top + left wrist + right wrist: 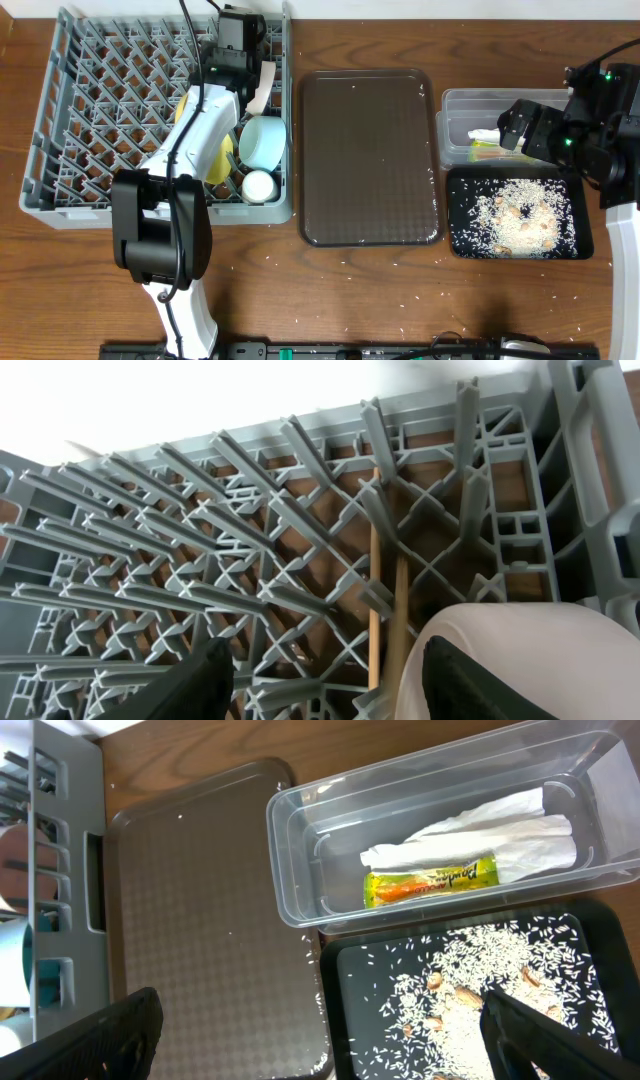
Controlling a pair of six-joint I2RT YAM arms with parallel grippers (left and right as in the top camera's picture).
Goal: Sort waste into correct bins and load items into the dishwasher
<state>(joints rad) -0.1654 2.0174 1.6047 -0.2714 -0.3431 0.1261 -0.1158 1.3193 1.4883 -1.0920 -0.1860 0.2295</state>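
Note:
The grey dishwasher rack (100, 120) holds a light blue bowl (262, 140), a small white cup (259, 185), a white bowl (266, 82) on edge and a yellow plate (226, 152) half hidden under my left arm. My left gripper (240, 40) hangs open over the rack's far right corner. In the left wrist view, two chopsticks (375, 590) lie loose among the pegs (200, 510) below the left gripper (335, 680), beside the white bowl (520, 650). My right gripper (325, 1045) is open and empty above the clear tub. The clear tub (300, 830) holds the napkin (480, 825) and wrapper (430, 883).
A large dark brown serving tray (368, 155) lies between the rack and the two bins. Stray rice grains are scattered on the wooden table (380, 300) around the tray and along its front. My right gripper (517, 125) hovers over the clear tub (460, 100).

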